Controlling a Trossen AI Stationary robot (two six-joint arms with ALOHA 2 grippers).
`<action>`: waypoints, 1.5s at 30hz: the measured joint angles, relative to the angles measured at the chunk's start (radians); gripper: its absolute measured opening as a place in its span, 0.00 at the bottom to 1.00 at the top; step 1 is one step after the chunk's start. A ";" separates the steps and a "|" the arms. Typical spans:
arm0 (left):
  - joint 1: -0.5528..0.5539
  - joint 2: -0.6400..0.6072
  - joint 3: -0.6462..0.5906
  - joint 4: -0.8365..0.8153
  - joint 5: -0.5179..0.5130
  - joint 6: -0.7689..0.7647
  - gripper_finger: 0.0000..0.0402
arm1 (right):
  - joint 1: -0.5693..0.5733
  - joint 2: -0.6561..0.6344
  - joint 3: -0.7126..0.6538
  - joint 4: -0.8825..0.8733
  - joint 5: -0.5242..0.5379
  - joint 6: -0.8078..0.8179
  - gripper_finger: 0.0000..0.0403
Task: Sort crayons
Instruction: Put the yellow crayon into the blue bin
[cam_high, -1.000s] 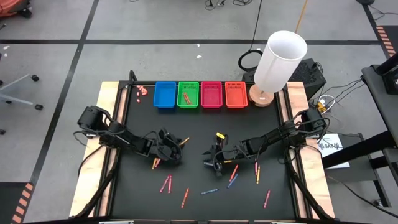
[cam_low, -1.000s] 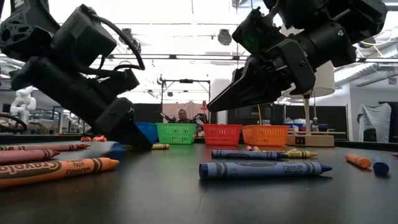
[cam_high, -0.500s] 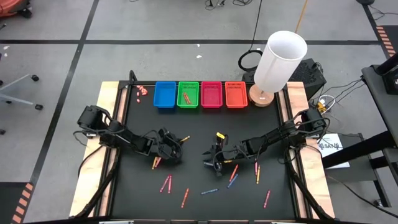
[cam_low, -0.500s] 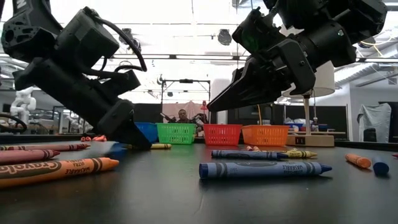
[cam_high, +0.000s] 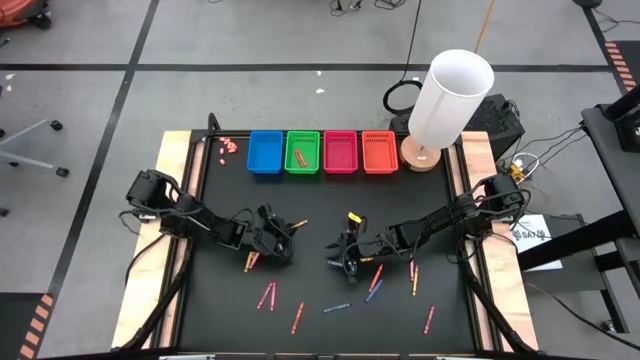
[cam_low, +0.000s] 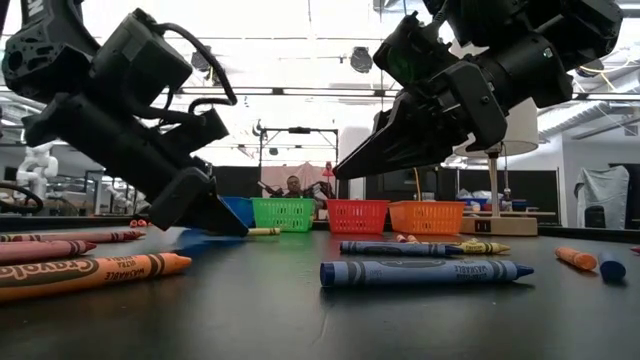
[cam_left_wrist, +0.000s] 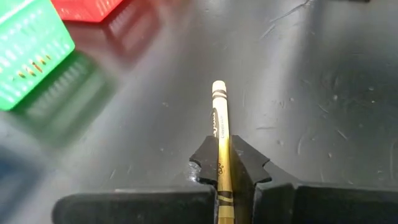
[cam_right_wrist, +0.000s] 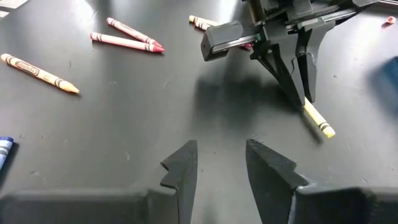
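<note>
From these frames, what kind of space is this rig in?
Most likely a robotics lab or open workshop: the low view shows a high ceiling with strip lights, a white robot at left, and a person seated beyond the table.

bare mat (cam_high: 320, 205) between claws and baskets (cam_high: 322, 152); loose crayons (cam_high: 336, 307) litter near edge.

Four baskets (cam_high: 266, 153), a white lamp (cam_high: 450, 97), pinkish bits (cam_high: 228, 146).
</note>
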 joint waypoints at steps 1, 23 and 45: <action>0.000 0.000 0.000 0.004 -0.001 0.013 0.03 | 0.000 0.000 0.000 0.000 0.000 0.000 0.31; -0.005 -0.001 0.168 0.012 -0.028 0.816 0.03 | 0.000 0.000 0.000 -0.050 -0.001 0.006 0.31; -0.015 -0.003 0.222 0.012 -0.029 1.037 0.03 | 0.043 -0.099 0.000 -0.308 0.000 0.005 0.31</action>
